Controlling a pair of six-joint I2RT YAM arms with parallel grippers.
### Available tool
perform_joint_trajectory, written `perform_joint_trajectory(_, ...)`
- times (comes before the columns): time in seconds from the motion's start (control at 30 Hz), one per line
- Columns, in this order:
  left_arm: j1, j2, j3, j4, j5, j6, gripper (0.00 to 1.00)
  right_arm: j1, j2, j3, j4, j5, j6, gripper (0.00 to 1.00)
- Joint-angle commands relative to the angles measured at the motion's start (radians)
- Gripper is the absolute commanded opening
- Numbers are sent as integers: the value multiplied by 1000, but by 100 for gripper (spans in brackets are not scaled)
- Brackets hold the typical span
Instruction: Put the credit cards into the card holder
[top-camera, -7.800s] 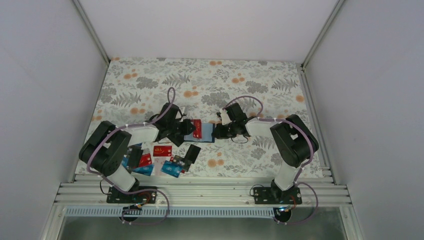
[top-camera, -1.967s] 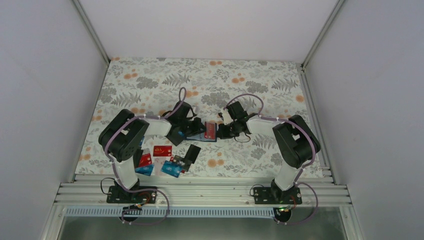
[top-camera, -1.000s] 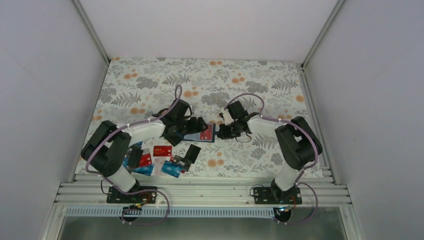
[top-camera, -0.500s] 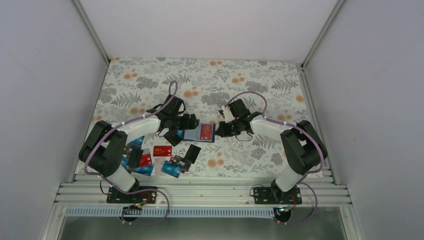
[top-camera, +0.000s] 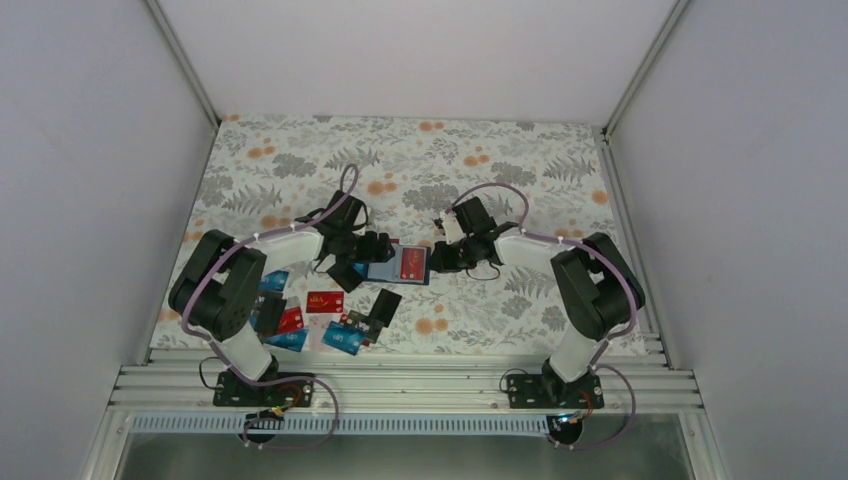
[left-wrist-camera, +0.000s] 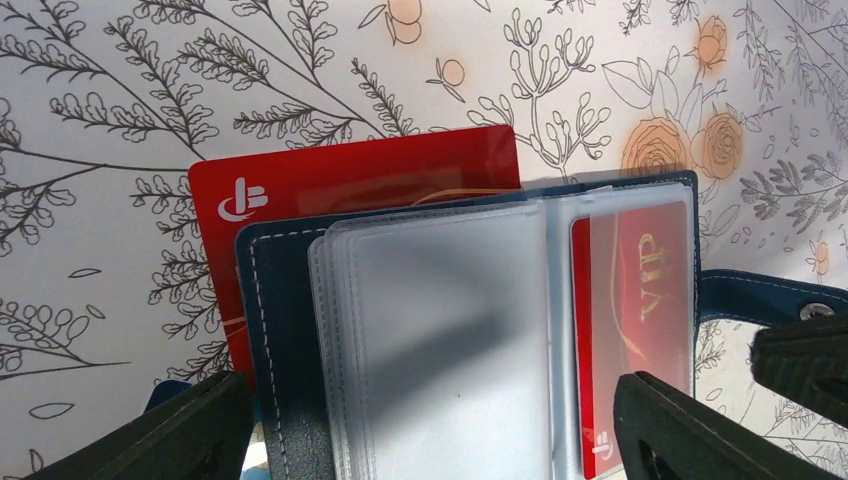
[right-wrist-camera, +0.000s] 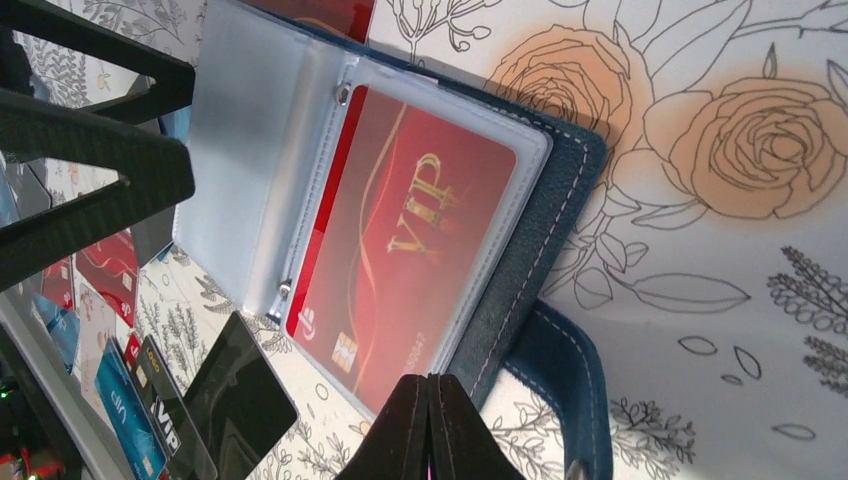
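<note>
The card holder (top-camera: 398, 266) lies open mid-table, navy with clear sleeves (left-wrist-camera: 440, 330). A red VIP credit card (right-wrist-camera: 405, 245) sits inside its right sleeve. Another red credit card (left-wrist-camera: 350, 175) pokes out from under the holder's far side. My left gripper (left-wrist-camera: 430, 390) is open, its fingers standing either side of the holder's sleeves with nothing gripped. My right gripper (right-wrist-camera: 432, 385) is shut on the holder's near right edge beside the snap tab (right-wrist-camera: 565, 370). More credit cards lie loose near the left arm: red (top-camera: 325, 301), black (top-camera: 385, 303) and light blue (top-camera: 341, 338).
The floral mat (top-camera: 520, 170) covers the table. The left gripper's black fingers (right-wrist-camera: 95, 170) show at the right wrist view's left side. The loose cards crowd the front left by the rail (top-camera: 400, 385). White walls close in both sides.
My left gripper has opened, leaving the holder lying open with the red card in its sleeve. The right gripper has stayed at the holder's right edge.
</note>
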Motion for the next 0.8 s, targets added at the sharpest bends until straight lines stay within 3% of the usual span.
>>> perform_joint_trajectory(0.0, 3, 27, 4, 7, 44, 25, 90, 3, 36, 38, 28, -1, 3, 4)
perform_joint_trajectory(0.77, 5, -14, 0, 50, 126, -22, 90, 3, 129, 4, 45, 65, -16, 4)
